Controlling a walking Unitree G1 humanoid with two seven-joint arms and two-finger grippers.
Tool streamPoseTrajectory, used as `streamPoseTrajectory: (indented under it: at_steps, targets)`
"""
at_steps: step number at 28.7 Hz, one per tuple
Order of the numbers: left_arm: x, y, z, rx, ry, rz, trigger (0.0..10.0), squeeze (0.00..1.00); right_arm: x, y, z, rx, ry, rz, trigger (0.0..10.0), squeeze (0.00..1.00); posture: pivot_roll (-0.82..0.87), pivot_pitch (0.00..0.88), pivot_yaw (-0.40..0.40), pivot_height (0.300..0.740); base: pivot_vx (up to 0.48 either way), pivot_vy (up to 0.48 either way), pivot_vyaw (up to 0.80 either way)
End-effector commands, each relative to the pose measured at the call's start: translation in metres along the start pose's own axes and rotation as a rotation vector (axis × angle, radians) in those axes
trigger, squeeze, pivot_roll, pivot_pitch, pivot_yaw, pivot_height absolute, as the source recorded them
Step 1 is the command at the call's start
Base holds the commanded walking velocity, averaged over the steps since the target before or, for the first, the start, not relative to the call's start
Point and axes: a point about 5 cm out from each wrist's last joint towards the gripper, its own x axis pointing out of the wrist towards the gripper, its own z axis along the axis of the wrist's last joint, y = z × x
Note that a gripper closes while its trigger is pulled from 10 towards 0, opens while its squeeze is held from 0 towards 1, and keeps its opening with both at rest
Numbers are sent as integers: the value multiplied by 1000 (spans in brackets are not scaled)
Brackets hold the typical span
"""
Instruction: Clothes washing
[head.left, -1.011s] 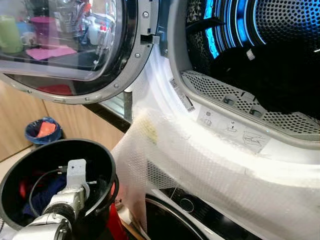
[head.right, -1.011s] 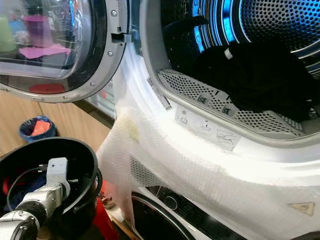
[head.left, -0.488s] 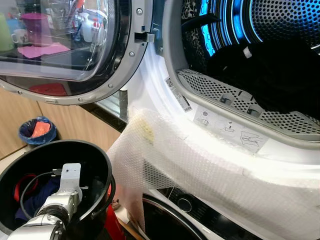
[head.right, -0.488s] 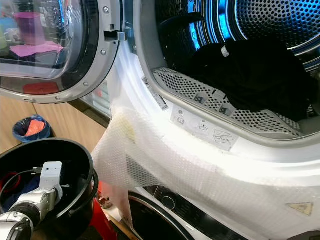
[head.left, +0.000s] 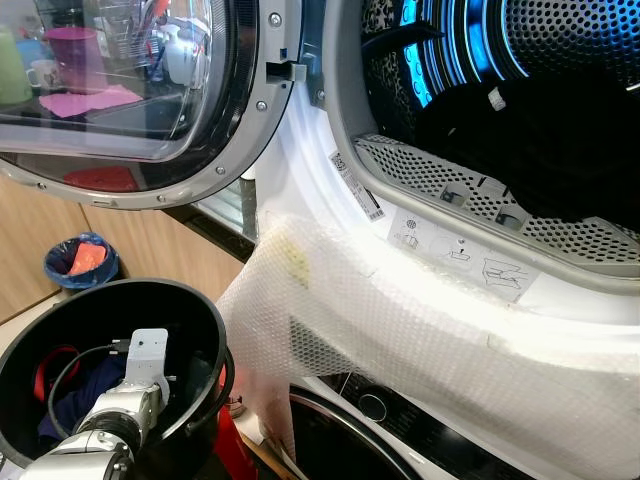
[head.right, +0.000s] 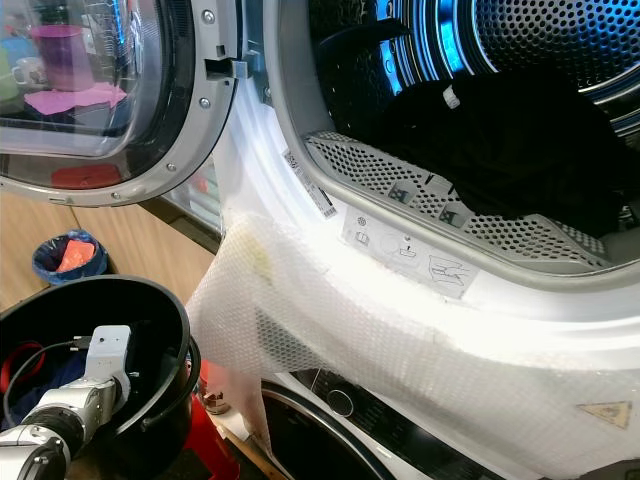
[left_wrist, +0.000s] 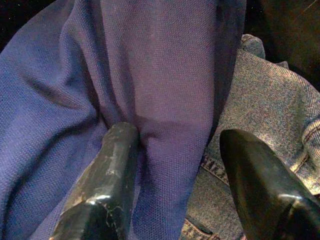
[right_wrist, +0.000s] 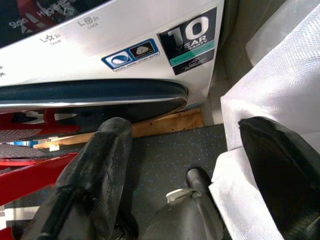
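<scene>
Bubble wrap (head.left: 420, 340): draped over the white front below the round opening, hanging down to the left.
Small bin (head.left: 80, 262): lined in blue, holding something orange, set on the floor against the wooden cabinet fronts (head.left: 40, 250).
Pink cup (head.left: 72, 45): seen through the door glass, above a pink cloth (head.left: 85, 100).
Warning triangle sticker (head.right: 607, 410): fixed on the white front, low at the right.
Floor (right_wrist: 165, 150): dark and speckled, with a wooden strip (right_wrist: 165, 122) along it.
</scene>
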Motion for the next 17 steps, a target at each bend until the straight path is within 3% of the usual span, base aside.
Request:
streamPoseTrajectory:
  at_steps: [1,17]
  targets:
    - [0,-4,-9,8,32,-16,0,0,0,-1,-1,14,5,-9,10000,0,115,77,-71,740,0,0,0]
    - [0,-3,-6,7,17,-34,0,0,1,11,-11,50,33,7,10000,0,139,76,-38,740,0,0,0]
